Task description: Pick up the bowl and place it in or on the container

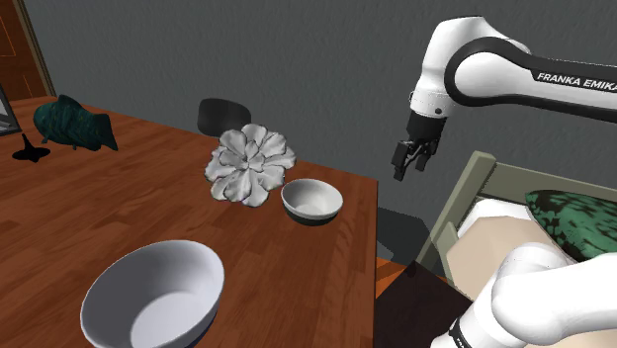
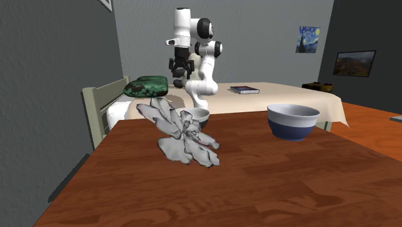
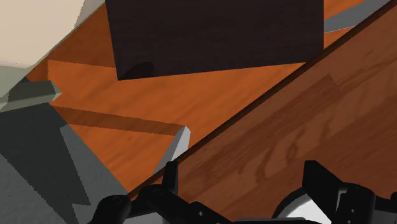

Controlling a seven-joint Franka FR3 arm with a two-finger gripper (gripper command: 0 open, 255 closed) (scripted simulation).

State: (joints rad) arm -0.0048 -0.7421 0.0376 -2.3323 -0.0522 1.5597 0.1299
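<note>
A small white bowl (image 1: 312,201) with a dark outside sits near the wooden table's (image 1: 89,222) edge on the shoulder view's right. In the second exterior view this small bowl (image 2: 200,116) peeks out behind a grey flower-shaped dish (image 2: 183,135). A larger white bowl (image 1: 153,295) stands at the table's front; its lower outside is blue (image 2: 293,121). My black gripper (image 1: 410,163) hangs open in the air, above and to the right of the small bowl, just off the table's edge. In the wrist view the gripper (image 3: 245,188) holds nothing, and a white rim (image 3: 299,207) shows low by one finger.
The grey flower dish (image 1: 249,163) lies just beside the small bowl. A green fish-like figure (image 1: 74,124) and a small black object (image 1: 30,150) sit at the table's far left. A bed (image 1: 494,237) with a green pillow (image 1: 578,222) stands right of the table.
</note>
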